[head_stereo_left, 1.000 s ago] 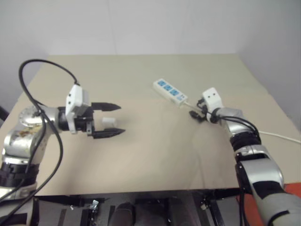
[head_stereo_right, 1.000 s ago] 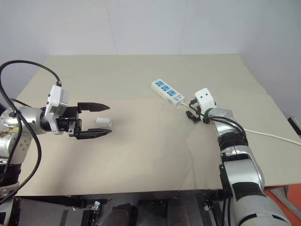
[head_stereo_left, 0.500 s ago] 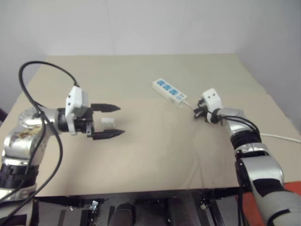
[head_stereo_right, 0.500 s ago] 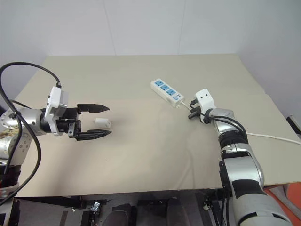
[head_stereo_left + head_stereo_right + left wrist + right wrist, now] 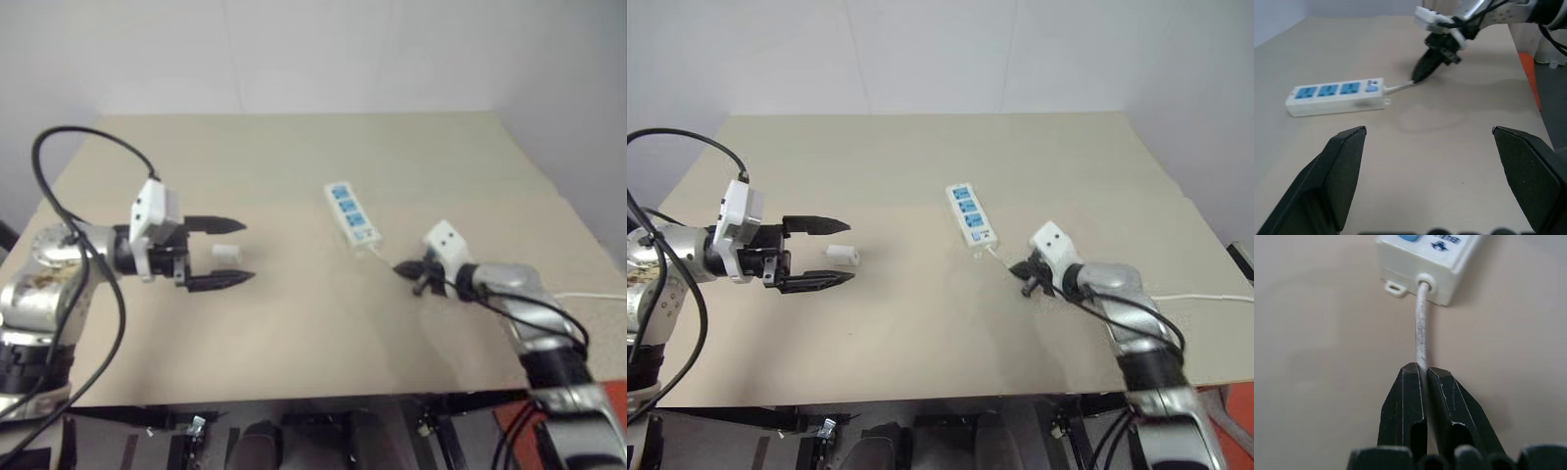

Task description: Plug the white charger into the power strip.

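Beige table point(image 5: 921, 157), wide and flat, under everything.

Little white charger point(image 5: 225, 253) lying on it, left of the middle of the head picture. Seen right between the two black fingers point(image 5: 217, 224) of the left gripper point(image 5: 249, 251). Fingers spread wide, one above the block in the picture and one below. Not touching it, not holding anything. Pointing across toward the right side of the picture. Well above the table.

White power strip point(image 5: 970, 215) with three blue faces, just right of the middle of the picture. Lying flat and a bit slanted, one end up and left, the switch end down and right. Well apart from the charger. Nothing plugged in yet.

Thin white cord point(image 5: 1421, 333) coming out of the switch end. Going straight into the right gripper point(image 5: 1422, 369), at the lower right of the strip. Black fingers point(image 5: 1403, 401) pressed together there, pinching the cord between the tips, near the strip but not touching it. More cord running off to the right edge of the picture, behind the arm.

Left wrist picture: strip at the left, right gripper up top with its tip down on the cord.
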Motion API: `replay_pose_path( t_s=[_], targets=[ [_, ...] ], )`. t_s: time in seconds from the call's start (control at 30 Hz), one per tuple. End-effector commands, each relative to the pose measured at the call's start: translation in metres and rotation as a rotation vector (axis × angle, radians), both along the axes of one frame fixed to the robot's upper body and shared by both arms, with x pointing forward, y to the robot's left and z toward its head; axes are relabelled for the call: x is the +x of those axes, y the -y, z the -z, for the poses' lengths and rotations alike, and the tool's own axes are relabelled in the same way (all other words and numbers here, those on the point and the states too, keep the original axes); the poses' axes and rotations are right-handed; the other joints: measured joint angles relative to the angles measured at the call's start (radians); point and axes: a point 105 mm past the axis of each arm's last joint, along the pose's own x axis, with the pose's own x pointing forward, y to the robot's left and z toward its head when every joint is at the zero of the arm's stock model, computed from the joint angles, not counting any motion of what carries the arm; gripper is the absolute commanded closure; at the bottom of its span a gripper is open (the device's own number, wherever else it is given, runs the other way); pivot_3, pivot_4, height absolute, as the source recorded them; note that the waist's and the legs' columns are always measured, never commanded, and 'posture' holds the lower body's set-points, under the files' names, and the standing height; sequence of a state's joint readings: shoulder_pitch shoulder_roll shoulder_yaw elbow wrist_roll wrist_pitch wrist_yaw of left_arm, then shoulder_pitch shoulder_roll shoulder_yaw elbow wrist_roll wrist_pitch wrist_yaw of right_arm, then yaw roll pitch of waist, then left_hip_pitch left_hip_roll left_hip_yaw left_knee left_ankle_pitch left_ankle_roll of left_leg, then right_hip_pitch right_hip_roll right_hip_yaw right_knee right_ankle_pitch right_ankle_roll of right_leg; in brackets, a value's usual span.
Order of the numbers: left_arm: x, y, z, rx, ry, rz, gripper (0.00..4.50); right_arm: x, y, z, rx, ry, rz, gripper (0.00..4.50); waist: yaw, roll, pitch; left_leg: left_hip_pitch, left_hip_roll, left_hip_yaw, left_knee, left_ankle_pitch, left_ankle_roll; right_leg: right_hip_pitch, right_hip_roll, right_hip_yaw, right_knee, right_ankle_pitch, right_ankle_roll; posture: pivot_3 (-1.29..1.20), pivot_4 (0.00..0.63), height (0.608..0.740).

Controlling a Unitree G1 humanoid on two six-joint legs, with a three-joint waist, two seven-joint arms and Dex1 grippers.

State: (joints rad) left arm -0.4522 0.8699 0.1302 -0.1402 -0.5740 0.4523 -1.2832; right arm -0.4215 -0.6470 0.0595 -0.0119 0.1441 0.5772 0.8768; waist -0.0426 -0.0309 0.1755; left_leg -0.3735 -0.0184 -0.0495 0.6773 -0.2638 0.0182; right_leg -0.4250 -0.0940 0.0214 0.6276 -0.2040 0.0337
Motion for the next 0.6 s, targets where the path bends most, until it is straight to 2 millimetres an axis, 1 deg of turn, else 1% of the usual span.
replay_pose_path(
  t_s=[0.03, 0.13, 0.17, 0.23, 0.3, 0.4, 0.43, 0.5, 0.53, 0.6],
  targets=[
    [-0.002, -0.003, -0.010, 0.004, 0.048, 0.009, 0.00, -0.025, -0.010, -0.028, 0.036, 0.071, -0.104, 4.48, -0.001, 0.000, 0.000, 0.000, 0.000, 0.000, 0.000, 0.000, 0.000, 0.000, 0.000, 0.000, 0.000, 0.000, 0.000, 0.00, 0.150, 0.740],
    [-0.001, -0.001, -0.011, 0.004, 0.048, 0.018, 0.00, -0.045, -0.009, -0.025, 0.032, 0.048, -0.176, 4.48, 0.000, 0.000, 0.000, 0.001, 0.000, 0.001, 0.000, 0.000, 0.000, 0.001, 0.000, 0.000, 0.000, 0.000, 0.000, 0.00, 0.150, 0.740],
    [-0.001, 0.000, -0.011, 0.003, 0.048, 0.025, 0.00, -0.050, -0.007, -0.022, 0.022, 0.043, -0.186, 4.48, 0.000, 0.000, 0.000, 0.002, 0.000, 0.001, 0.000, 0.000, 0.000, 0.001, 0.000, 0.000, 0.000, 0.000, 0.000, 0.00, 0.150, 0.740],
    [0.000, 0.001, -0.011, 0.004, 0.047, 0.031, 0.00, -0.051, -0.002, -0.017, -0.003, 0.042, -0.176, 4.48, 0.000, 0.000, 0.000, 0.002, 0.000, 0.002, 0.000, 0.000, 0.000, 0.002, 0.000, 0.000, -0.001, 0.000, 0.000, 0.00, 0.150, 0.740],
    [0.002, 0.001, -0.012, 0.008, 0.050, 0.036, 0.00, -0.051, 0.002, -0.014, -0.013, 0.043, -0.169, 3.75, 0.000, 0.000, 0.000, 0.001, 0.000, 0.003, 0.000, 0.000, 0.000, 0.002, 0.000, 0.000, -0.001, 0.000, 0.000, 0.00, 0.150, 0.740],
    [0.003, 0.001, -0.013, 0.012, 0.053, 0.043, 0.00, -0.052, 0.006, -0.013, -0.022, 0.049, -0.172, 2.85, 0.003, 0.000, 0.000, 0.001, 0.000, 0.003, 0.000, 0.000, 0.000, 0.002, 0.000, 0.000, -0.001, 0.000, 0.000, 0.00, 0.150, 0.740],
    [0.003, 0.001, -0.013, 0.013, 0.054, 0.044, 0.00, -0.052, 0.007, -0.015, -0.017, 0.053, -0.168, 2.45, 0.004, 0.000, 0.000, 0.001, 0.000, 0.003, 0.000, 0.000, 0.000, 0.002, 0.000, 0.000, -0.001, 0.000, 0.000, 0.00, 0.150, 0.740],
    [0.003, 0.001, -0.013, 0.013, 0.054, 0.050, 0.00, -0.053, 0.008, -0.019, 0.003, 0.063, -0.167, 1.81, 0.005, 0.000, 0.000, 0.001, 0.000, 0.003, 0.000, 0.000, 0.000, 0.002, 0.000, 0.000, -0.001, 0.000, 0.000, 0.00, 0.150, 0.740],
    [0.002, 0.002, -0.013, 0.013, 0.054, 0.053, 0.00, -0.053, 0.008, -0.023, 0.025, 0.072, -0.164, 1.39, 0.006, -0.001, 0.000, 0.001, 0.000, 0.003, 0.000, 0.000, 0.000, 0.002, 0.000, 0.000, -0.001, 0.000, 0.000, 0.00, 0.150, 0.740],
    [0.001, 0.002, -0.014, 0.009, 0.054, 0.057, 0.00, -0.053, 0.006, -0.034, 0.075, 0.105, -0.153, 0.71, 0.007, -0.001, 0.000, 0.001, 0.000, 0.003, 0.000, 0.000, 0.000, 0.002, 0.000, 0.000, -0.001, 0.000, 0.000, 0.00, 0.150, 0.740]
  ],
)
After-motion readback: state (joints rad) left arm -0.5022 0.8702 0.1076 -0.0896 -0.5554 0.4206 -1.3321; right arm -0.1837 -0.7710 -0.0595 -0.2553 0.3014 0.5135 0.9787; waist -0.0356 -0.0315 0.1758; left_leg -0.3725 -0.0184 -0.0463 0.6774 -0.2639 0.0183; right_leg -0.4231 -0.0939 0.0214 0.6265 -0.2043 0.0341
